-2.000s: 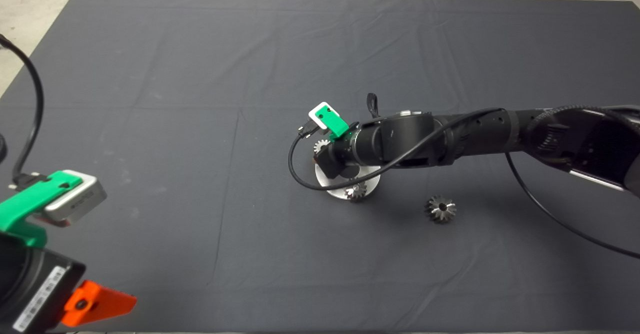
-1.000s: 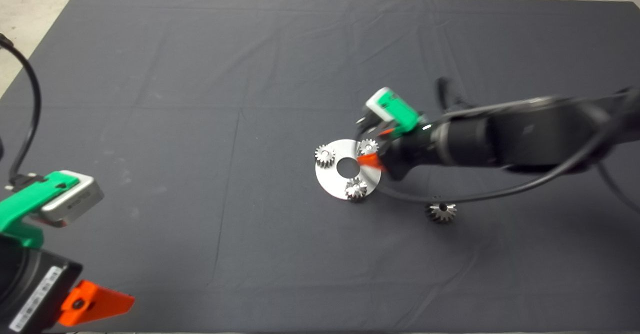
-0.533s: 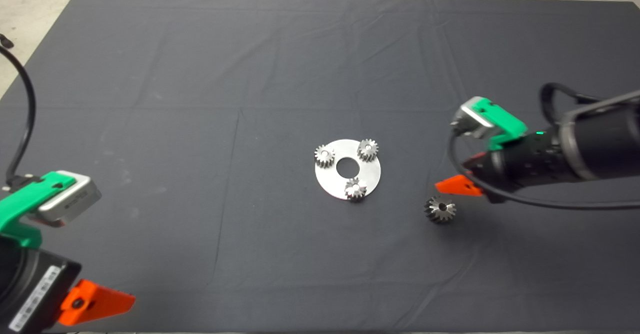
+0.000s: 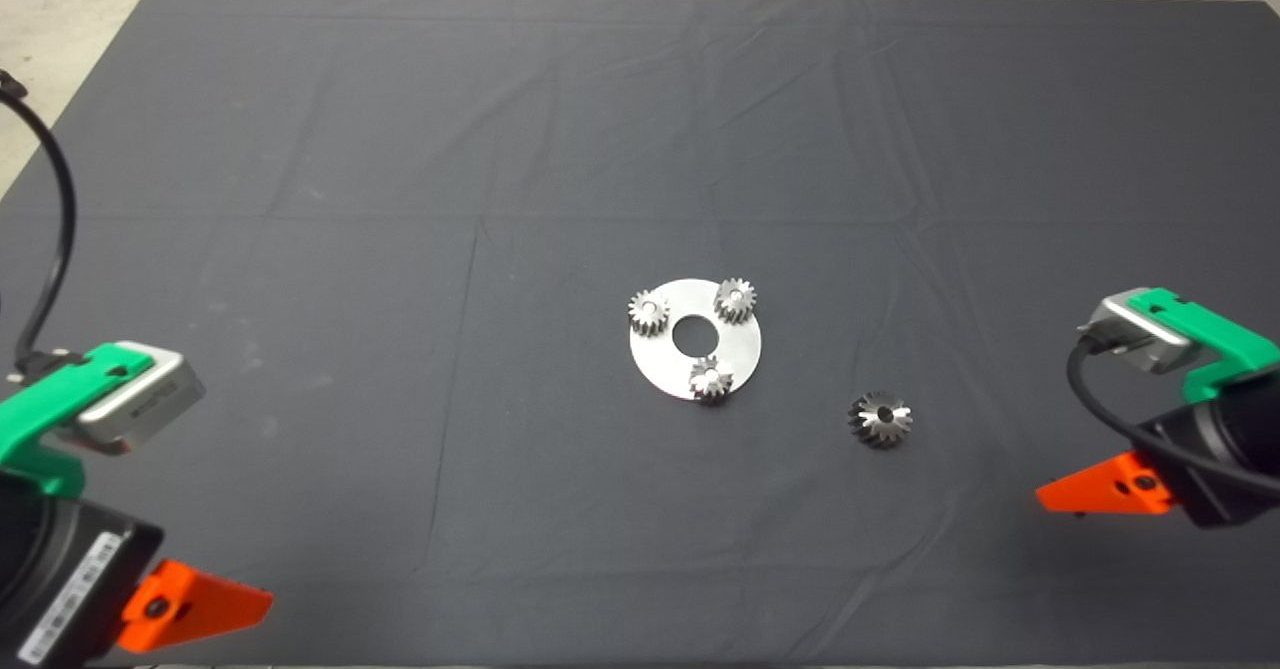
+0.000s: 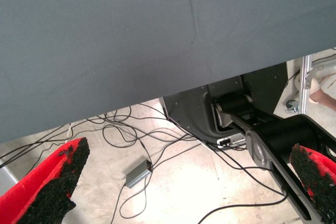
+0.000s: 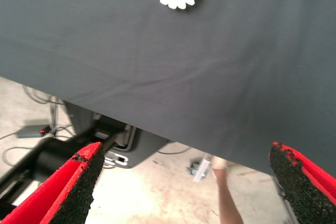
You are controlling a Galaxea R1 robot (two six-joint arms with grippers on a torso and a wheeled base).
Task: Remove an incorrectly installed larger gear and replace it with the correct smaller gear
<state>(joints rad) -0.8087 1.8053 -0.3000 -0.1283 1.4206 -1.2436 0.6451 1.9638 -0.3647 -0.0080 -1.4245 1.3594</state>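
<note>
The right gripper (image 4: 1075,497) has withdrawn, fingers spread and empty; three small spur gears seemingly sit on the round plate (image 4: 745,344), the larger gear (image 4: 880,419) aside. The left gripper (image 4: 200,609), fingers released, stays parked.

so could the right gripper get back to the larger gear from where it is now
Probably yes. The right gripper sits open at the mat's lower right edge, and only bare mat lies between it and the larger gear, which rests alone beside the round plate.

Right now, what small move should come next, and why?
Probably none; just hold parked. Three small gears sit on the disc, the larger gear lies apart on the mat, and the left tool and right tool are open, empty, at the lower edges.
</note>
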